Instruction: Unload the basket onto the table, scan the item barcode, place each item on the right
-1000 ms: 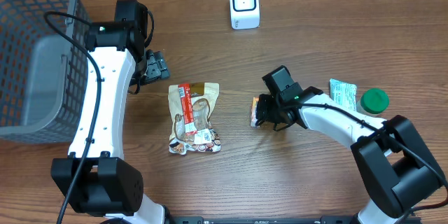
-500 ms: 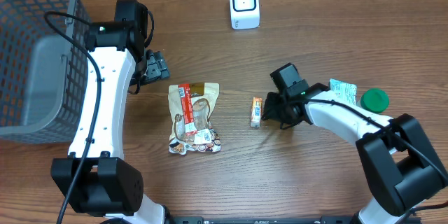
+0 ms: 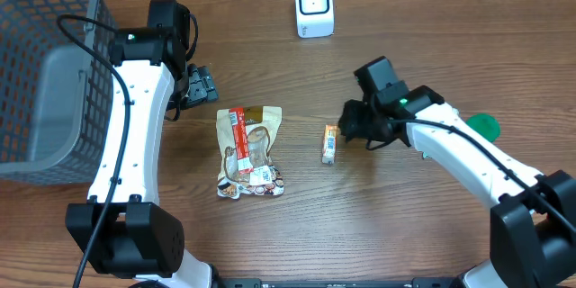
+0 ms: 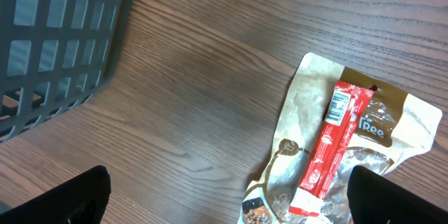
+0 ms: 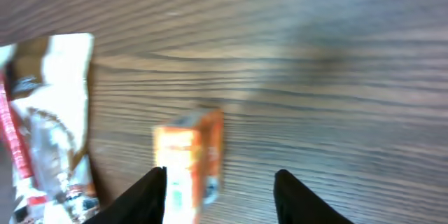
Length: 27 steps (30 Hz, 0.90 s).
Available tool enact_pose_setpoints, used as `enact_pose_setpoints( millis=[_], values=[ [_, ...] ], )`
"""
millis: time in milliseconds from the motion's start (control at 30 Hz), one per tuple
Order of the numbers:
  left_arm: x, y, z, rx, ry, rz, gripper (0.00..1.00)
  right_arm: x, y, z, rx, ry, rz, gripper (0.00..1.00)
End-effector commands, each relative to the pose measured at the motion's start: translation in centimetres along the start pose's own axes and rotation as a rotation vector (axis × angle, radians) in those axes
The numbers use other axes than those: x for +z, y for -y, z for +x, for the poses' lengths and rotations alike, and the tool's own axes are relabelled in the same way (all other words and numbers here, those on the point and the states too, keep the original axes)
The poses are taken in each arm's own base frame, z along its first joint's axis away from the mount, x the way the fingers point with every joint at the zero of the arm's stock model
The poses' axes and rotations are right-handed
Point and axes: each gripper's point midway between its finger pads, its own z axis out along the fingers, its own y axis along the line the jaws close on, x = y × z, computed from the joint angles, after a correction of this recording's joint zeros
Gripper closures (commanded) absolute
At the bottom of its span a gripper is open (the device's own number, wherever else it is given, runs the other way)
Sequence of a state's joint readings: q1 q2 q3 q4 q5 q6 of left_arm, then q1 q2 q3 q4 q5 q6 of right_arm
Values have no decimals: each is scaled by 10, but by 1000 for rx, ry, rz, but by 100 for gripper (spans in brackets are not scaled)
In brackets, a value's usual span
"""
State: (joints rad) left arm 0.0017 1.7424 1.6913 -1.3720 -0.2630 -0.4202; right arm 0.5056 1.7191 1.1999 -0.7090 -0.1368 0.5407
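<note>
My right end effector (image 3: 353,127) hovers spread, gripping nothing, just beside the small orange rectangular packet (image 3: 330,143), which lies flat on the brown wooden counter (image 3: 405,234), near the crinkled beige foil pouch (image 3: 250,153); my left end effector (image 3: 202,85) stands spread wide, well apart from the packet.

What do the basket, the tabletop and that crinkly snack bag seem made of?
Basket: probably matte grey plastic, moulded in a grid. Tabletop: wood or wood-look laminate, showing grain. Snack bag: likely glossy plastic film, wrinkled and shiny.
</note>
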Motion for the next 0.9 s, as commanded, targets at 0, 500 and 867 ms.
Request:
enact_pose_setpoints(
  millis=[0,500,867],
  values=[
    [-4,0,-5,-21,19,2,1,-12,-20,-4,-89,73,23,43],
    [-4,0,-5,-21,19,2,1,13,-27,18,-250,149,235,36],
    [-4,1,-5,-21,19,2,0,42,-29,34,-250,53,198,40]
  ],
)
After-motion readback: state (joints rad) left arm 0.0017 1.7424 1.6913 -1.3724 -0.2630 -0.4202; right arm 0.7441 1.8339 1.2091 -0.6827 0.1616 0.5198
